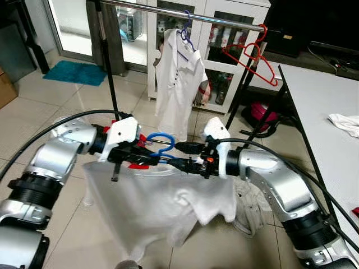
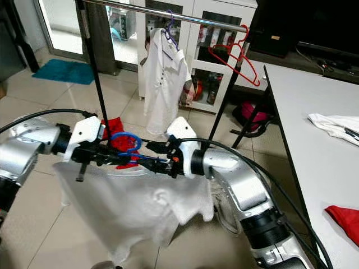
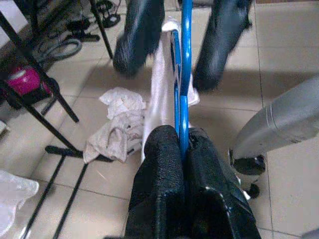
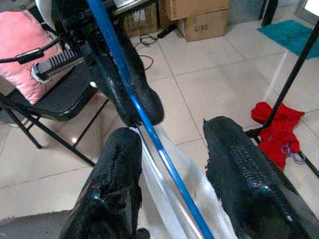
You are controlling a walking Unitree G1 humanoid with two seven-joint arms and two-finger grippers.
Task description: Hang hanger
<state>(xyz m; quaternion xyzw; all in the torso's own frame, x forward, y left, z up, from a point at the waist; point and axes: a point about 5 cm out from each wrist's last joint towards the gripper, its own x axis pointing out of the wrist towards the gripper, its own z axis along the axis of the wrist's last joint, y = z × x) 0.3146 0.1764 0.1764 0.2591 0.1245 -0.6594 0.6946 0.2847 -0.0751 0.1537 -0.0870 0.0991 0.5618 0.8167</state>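
My left end effector (image 1: 143,156) is clamped on the blue hanger (image 1: 161,147), which carries a white shirt (image 1: 160,204) and sits low at 6 o'clock, well below the rail (image 1: 185,13). My right end effector (image 4: 172,164) has its fingers apart, straddling the hanger's bar. Up at 12 hangs a white top (image 1: 178,84), a red hanger (image 1: 255,56) at 1; a box (image 4: 204,22) reads "C/NO".

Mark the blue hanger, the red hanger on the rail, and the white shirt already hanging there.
blue hanger (image 1: 161,138): left eye view, on its hook loop.
red hanger (image 1: 259,60): left eye view, on its sloping arm.
white shirt (image 1: 178,84): left eye view, on its chest.
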